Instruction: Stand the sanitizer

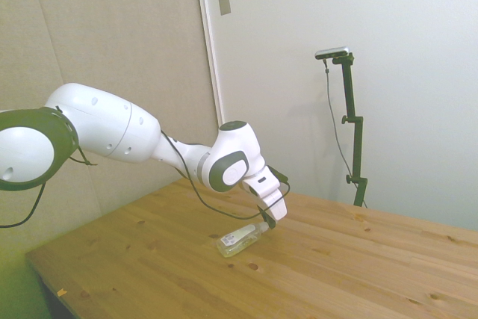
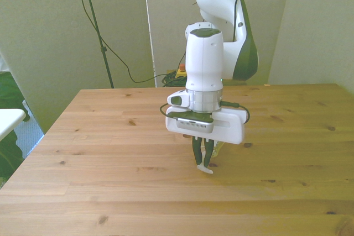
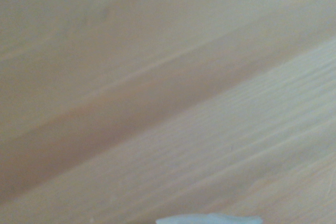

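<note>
Knotty pine planks make up the table (image 1: 358, 267), smooth and pale under the white arm. Down at the gripper (image 2: 203, 161), the dark fingers are pinched together on the top end of the sanitizer (image 1: 240, 240), a slim clear bottle with a white label, lying tilted on the wood just below the gripper. Up close, blurred grain and a pale sliver at the frame's edge.

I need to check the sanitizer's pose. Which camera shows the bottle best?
The side view: the sanitizer lies on its side on the table, gripper at its top end. In the front view the gripper hides it. The wrist view shows a blurred white sliver.
</note>
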Controlling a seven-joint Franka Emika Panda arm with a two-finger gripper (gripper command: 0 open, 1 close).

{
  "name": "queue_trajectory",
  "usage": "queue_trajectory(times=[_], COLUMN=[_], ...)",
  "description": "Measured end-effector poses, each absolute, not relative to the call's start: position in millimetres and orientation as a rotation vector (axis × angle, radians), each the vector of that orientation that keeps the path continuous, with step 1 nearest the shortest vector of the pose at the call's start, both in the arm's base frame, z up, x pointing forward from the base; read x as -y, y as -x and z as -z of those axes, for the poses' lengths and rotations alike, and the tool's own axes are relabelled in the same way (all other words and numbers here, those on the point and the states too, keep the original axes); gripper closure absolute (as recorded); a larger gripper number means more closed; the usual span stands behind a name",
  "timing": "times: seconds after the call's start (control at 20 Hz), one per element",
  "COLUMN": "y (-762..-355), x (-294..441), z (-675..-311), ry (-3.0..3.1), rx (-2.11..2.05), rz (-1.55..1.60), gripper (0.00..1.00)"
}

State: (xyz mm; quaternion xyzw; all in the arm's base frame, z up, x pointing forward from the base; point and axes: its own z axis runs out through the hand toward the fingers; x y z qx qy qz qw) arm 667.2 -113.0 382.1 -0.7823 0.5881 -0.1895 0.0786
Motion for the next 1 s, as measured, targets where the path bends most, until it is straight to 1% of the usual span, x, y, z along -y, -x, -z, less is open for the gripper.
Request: queue_trajectory(times=[0.1,0.25,0.5,0.65,0.8,1.0], y=[-660,-645,-628,-623,-623,-619], x=[110,109,133,131,117,98], z=[-404,-427,-453,-468,-474,-470], ry=[2.292,2.219,2.13,2.055,1.972,1.846], rx=[-1.768,-1.792,-1.892,-1.929,-1.937,-1.94], rz=[0.722,0.942,1.252,1.409,1.558,1.75], gripper=[1.0,1.0,1.0,1.0,1.0,1.0])
